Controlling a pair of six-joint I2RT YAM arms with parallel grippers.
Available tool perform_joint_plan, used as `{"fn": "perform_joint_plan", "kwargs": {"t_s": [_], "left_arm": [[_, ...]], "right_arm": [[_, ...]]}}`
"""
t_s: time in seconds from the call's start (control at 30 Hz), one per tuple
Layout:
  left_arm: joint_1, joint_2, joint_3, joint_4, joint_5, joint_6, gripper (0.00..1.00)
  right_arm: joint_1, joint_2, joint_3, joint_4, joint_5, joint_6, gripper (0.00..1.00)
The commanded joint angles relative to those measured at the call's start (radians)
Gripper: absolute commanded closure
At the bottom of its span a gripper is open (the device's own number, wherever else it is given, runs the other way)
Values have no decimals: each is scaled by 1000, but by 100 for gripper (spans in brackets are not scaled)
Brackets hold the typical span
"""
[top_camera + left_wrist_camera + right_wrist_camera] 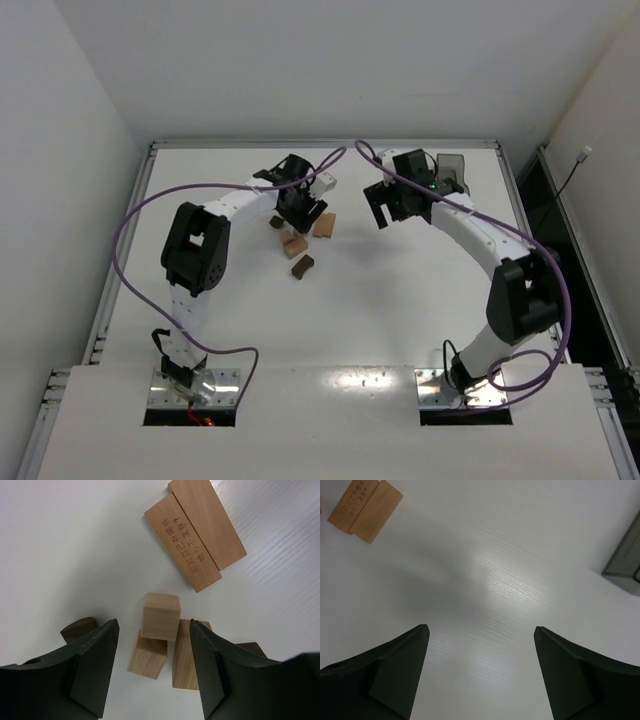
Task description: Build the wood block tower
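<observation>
The left gripper (154, 622) is hovering with its fingers partly open and grasping nothing, straddling a light tan wooden cube (160, 616) without touching it. That cube is apparently sitting on a light tan wooden block (147, 656), so this small tower is standing in the far half of the white bench (400, 300), about midway between its left and right edges. A second tan wooden bar (182, 657) is lying just beside it, and dark brown wooden pieces (77, 629) are waiting at either side.

Judging by this, the stack is barely begun. To do the step well, the fingers should be kept clear of both cube faces while moving straight up or down, since any sideways drift would likely topple it.

A pair of flat light tan wooden bars (195, 535) is lying nearer the far edge; one is carrying two rows of engraved Chinese characters ending in a question mark.

The right gripper (480, 628) is hanging released over bare bench, near the translucent grey plastic tray (625, 565).
</observation>
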Motion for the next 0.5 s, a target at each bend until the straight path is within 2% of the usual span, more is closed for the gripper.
{"fn": "perform_joint_plan", "kwargs": {"t_s": [0.0, 0.47], "left_arm": [[-14, 8, 11, 0, 22, 0, 45], [-23, 17, -29, 0, 22, -9, 52]], "right_arm": [[-18, 9, 36, 16, -20, 16, 17], [-36, 28, 45, 7, -57, 25, 17]]}}
